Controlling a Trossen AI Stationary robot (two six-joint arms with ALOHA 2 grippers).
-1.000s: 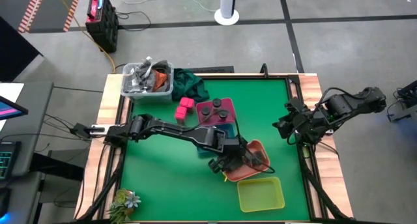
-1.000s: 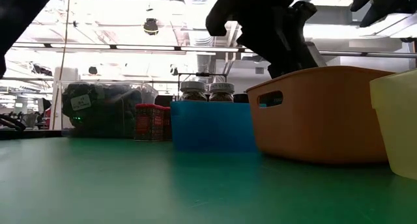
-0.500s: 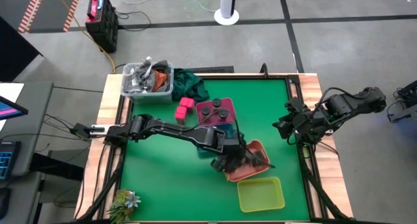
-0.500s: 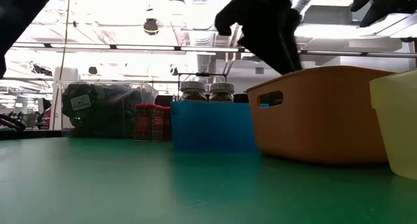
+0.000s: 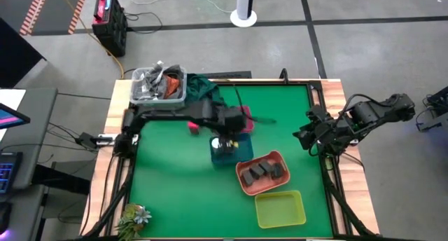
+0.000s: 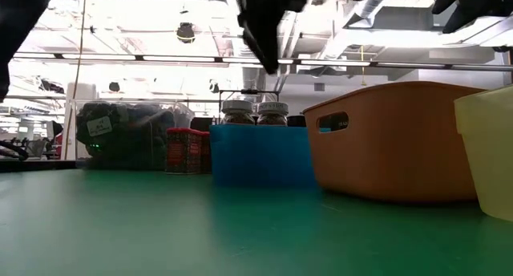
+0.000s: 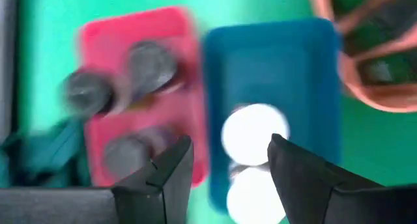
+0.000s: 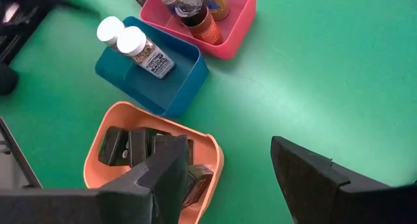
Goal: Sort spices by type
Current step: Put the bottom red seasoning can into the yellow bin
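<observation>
The left gripper [image 7: 225, 162] hangs above the small blue plastic tray [image 5: 229, 152], its two dark fingers [image 7: 171, 168] parted with nothing between them. Directly under it stand two white-capped round jars [image 8: 128, 40], side by side at one end of that tray. Just beside the gripper, on the side toward the table's back edge, sits the pink plastic tray [image 8: 229, 34] holding the dark-capped round jars [image 8: 191, 4]; the pink and blue trays touch or nearly touch. Out past the gripper on the other side lies the salmon-orange oval tray [image 5: 243, 185] with several dark grey rectangular boxes [image 5: 261, 171] laid flat inside, and beyond it the yellow-green tray [image 5: 280, 208]. Near the arm's elbow, bright pink blocks [image 5: 194, 124] rest on the green table mat [image 5: 168, 185]. The right gripper [image 8: 225, 175] waits well apart at the table's right edge, fingers half spread and empty.
</observation>
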